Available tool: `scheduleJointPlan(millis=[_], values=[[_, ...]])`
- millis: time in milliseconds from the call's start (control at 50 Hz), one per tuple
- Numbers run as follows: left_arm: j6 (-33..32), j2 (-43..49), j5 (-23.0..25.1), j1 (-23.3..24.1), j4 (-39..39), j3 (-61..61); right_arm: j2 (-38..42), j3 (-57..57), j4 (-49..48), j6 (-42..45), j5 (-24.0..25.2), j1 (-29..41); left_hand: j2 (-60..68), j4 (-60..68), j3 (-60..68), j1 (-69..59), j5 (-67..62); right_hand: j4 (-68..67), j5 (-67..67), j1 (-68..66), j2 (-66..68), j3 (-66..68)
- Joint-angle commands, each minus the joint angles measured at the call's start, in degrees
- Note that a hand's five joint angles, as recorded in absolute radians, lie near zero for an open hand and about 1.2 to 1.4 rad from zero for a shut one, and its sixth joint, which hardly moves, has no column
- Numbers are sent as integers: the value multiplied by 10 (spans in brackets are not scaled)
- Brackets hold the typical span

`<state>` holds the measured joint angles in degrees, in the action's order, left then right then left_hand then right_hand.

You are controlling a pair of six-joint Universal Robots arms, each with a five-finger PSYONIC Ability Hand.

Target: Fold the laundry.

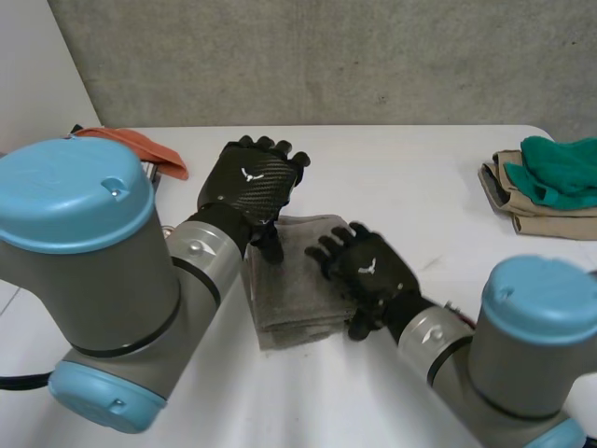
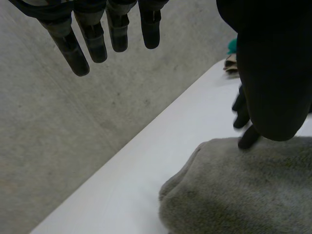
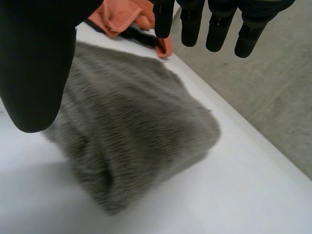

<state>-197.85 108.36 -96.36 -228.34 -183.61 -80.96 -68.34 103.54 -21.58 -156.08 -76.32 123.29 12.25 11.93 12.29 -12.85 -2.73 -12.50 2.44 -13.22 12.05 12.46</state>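
Towel (image 1: 294, 289): grey, folded into a thick rectangle, lying flat near the middle of the white worktop (image 1: 401, 187), between the two arms.
Left robot hand (image 1: 250, 182): over the towel's far left corner, fingers (image 2: 92, 39) straight and spread, gripping nothing, thumb pointing down at the cloth.
Right robot hand (image 1: 370, 271): over the towel's right edge, fingers relaxed, nothing held.
Orange cloth (image 1: 140, 145): crumpled at the worktop's far left corner, apart from the towel.
Green cloth (image 1: 560, 168): heaped on a folded tan cloth (image 1: 550, 219) at the far right edge, well apart.
Backdrop: grey concrete wall (image 1: 326, 56).
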Motion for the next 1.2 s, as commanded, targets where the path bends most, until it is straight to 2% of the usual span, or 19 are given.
scheduleJointPlan(millis=[20,120,300,560,580,640,680,820,1000,1080,1200], values=[[58,0,37,-27,-3,-16,86,-5,-71,5,-7,12,25,28,25,-19,-20,25,-24,32,-21,-25],[61,7,37,-28,-4,-17,132,-40,-79,24,-11,14,25,28,25,-19,-20,21,-20,28,-16,-20],[61,9,38,-29,-8,-23,170,-98,-84,39,-10,14,27,30,26,-21,-22,-156,156,-148,160,156],[59,9,39,-26,-12,-26,210,-186,-74,34,-8,14,28,32,28,-22,-24,-174,175,-167,179,175],[59,9,38,-26,-12,-26,216,-192,-74,34,-8,14,28,32,28,-22,-24,-201,202,-194,205,201],[59,9,39,-26,-12,-26,228,-212,-75,33,-9,13,28,32,28,-22,-24,-455,455,-447,459,455],[59,7,39,-26,-12,-25,222,-216,-78,32,-8,13,28,32,28,-22,-24,-674,675,-667,678,674],[59,-2,43,-20,-30,-21,168,-247,-83,31,-8,1,20,23,20,-14,-15,-675,676,-668,679,675],[59,-39,88,-11,-73,-17,127,-330,-116,0,-1,-103,8,11,8,-2,-3,-675,676,-668,679,675],[59,-53,118,-10,-83,-15,126,-382,-184,-77,13,-192,3,6,3,3,2,-675,676,-668,679,675],[59,-59,149,3,-83,-6,169,-467,-216,-147,10,-306,-2,1,-2,8,7,-675,676,-668,679,675]])
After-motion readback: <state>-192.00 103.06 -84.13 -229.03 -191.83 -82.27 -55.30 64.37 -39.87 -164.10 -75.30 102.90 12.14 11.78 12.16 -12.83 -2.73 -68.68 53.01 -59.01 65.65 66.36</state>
